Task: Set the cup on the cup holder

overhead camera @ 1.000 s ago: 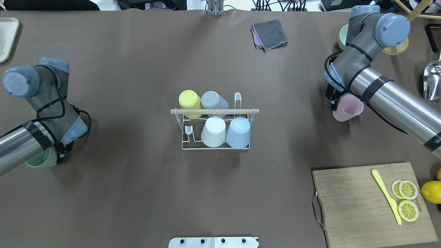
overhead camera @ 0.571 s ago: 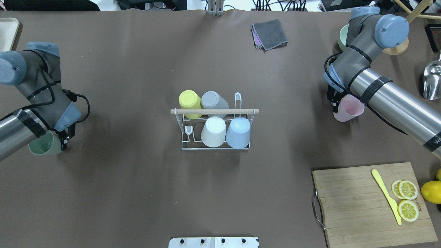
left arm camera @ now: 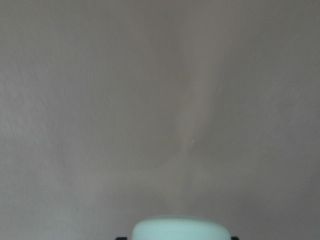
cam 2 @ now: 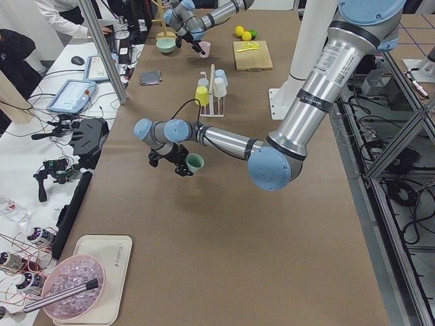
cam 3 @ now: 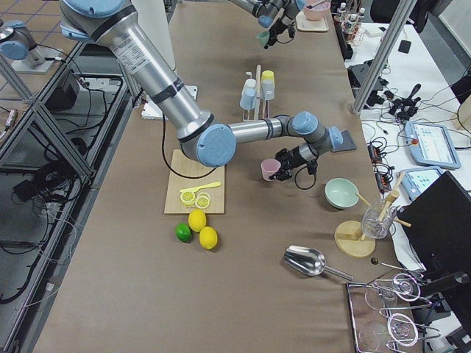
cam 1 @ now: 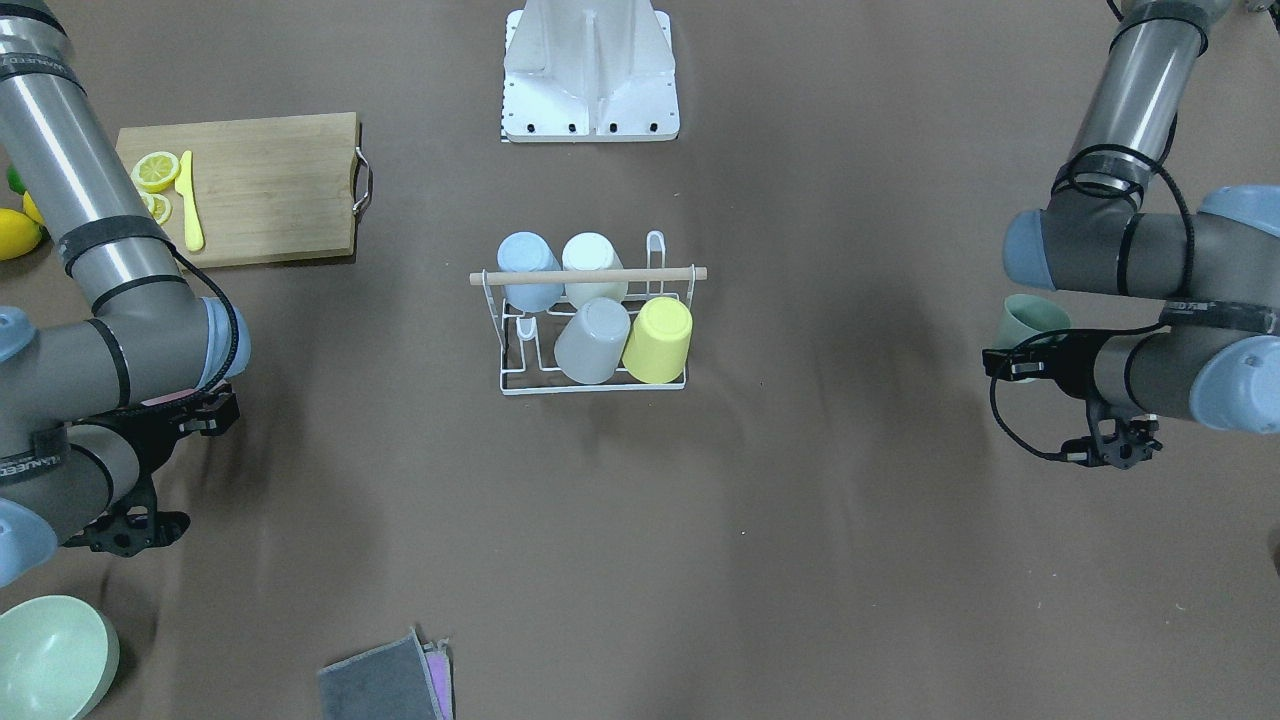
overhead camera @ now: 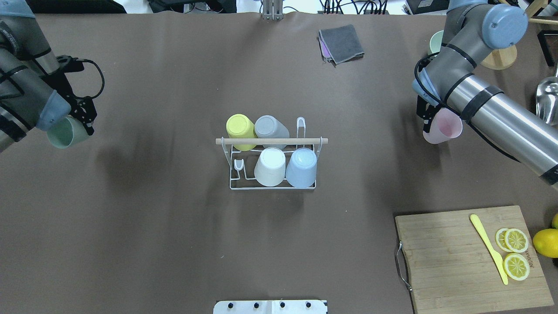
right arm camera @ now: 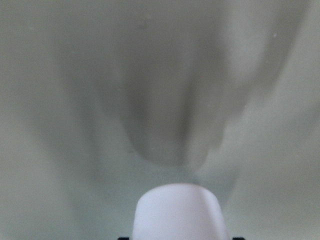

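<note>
1. The left fingers (overhead camera: 87, 124) are closed around the body of a green cup (overhead camera: 61, 133). The cup is tilted, its mouth shows from above, and it hangs clear of the worktop (overhead camera: 174, 240). In the wrist view only the cup's pale wall shows, low between the fingers.
2. The right fingers (overhead camera: 427, 124) are closed around the body of a pink cup (overhead camera: 442, 128), which is also tilted with its mouth showing. Whether it is off the worktop cannot be told.
3. A scoop (overhead camera: 547, 100) lies outboard of the right fingers, past the arm.
4. A pale green bowl (cam 1: 50, 650) sits just beyond the right fingers, on the side away from the robot.
5. A folded grey cloth (overhead camera: 342, 42) lies beyond the right fingers, toward the middle.
6. The holder (overhead camera: 270, 141) stands between the two pairs of fingers, well apart from both, with its wooden rod running from one pair toward the other.
7. Four cups sit upside down on its prongs: white (overhead camera: 270, 165) and blue (overhead camera: 301, 166) on the robot's side of the rod, yellow (overhead camera: 239, 126) and grey (overhead camera: 269, 125) on the far side.
8. Two prongs are bare: one beside the white cup on the left fingers' side, one beside the grey cup on the right fingers' side.
9. A wooden board (overhead camera: 462, 257) lies well apart from the right fingers, toward the robot. It carries a yellow knife (overhead camera: 488, 248) and lemon slices (overhead camera: 516, 253).
10. A whole lemon (overhead camera: 546, 242) lies just off the board's outer edge.
</note>
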`<action>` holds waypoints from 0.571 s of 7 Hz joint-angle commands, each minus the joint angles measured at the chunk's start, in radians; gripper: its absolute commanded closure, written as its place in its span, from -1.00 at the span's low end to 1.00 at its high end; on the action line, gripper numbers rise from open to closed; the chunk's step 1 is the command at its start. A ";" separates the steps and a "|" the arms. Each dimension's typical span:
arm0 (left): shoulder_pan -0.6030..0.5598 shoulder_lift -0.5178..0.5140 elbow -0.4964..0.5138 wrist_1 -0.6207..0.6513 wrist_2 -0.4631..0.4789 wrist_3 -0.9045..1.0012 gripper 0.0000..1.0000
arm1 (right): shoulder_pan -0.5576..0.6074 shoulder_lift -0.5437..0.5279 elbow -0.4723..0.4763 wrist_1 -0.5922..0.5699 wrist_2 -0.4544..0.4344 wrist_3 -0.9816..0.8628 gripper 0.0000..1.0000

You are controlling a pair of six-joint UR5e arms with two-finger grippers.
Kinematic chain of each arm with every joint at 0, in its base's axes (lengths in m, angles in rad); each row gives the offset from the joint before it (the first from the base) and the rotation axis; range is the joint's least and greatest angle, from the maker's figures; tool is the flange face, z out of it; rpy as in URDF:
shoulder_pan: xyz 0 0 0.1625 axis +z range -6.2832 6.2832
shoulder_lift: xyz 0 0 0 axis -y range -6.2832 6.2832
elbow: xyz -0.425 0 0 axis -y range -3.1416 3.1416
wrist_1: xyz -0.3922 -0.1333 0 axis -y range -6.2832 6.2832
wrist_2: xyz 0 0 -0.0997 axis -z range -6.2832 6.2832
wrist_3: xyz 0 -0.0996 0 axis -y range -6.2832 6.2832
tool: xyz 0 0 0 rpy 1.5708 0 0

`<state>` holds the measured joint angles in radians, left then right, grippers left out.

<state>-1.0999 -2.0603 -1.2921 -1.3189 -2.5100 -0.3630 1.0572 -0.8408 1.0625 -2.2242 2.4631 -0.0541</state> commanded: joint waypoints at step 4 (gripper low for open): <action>-0.100 -0.061 -0.042 -0.594 0.120 -0.576 1.00 | 0.170 -0.070 0.152 0.402 0.327 -0.222 0.15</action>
<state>-1.1948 -2.1180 -1.3096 -1.7486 -2.4394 -0.7778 1.2024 -0.8830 1.2117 -2.0075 2.6909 -0.2484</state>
